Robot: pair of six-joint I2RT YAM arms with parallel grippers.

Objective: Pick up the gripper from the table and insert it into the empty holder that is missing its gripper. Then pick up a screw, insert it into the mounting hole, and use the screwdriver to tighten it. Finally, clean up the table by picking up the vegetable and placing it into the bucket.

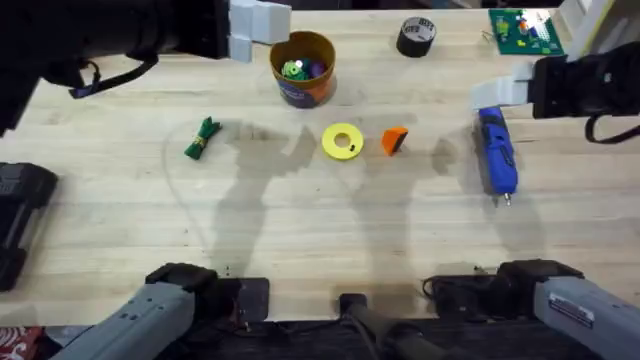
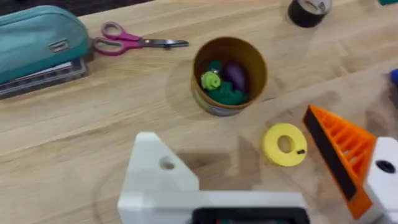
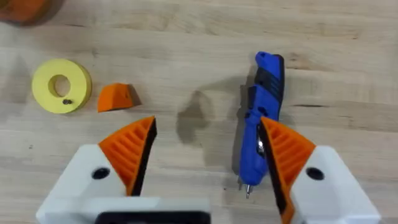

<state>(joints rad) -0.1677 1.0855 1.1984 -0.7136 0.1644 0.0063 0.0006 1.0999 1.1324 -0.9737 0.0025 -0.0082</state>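
Observation:
The orange wedge-shaped piece (image 1: pixel 395 140) (image 3: pixel 117 97) lies on the table, right of a yellow disc (image 1: pixel 342 142) (image 3: pixel 61 85). A small dark screw-like piece sits on the disc. My left gripper (image 1: pixel 258 28) (image 2: pixel 227 124) hovers open by the bucket (image 1: pixel 303 68) (image 2: pixel 229 74). One of its fingers is the bare white holder (image 2: pixel 155 177); the other carries an orange wedge (image 2: pixel 345 155). The right gripper (image 1: pixel 497 92) (image 3: pixel 206 124) hangs open above the blue screwdriver (image 1: pixel 497 152) (image 3: pixel 264 118), both orange pads in place. The green vegetable (image 1: pixel 203 138) lies at the left.
The bucket holds small toys. A black tape roll (image 1: pixel 416 36) and a green board (image 1: pixel 525 30) sit at the far edge. Pink scissors (image 2: pixel 134 42) and a teal pouch (image 2: pixel 37 37) lie beyond the bucket. A black case (image 1: pixel 20 220) rests at the left edge.

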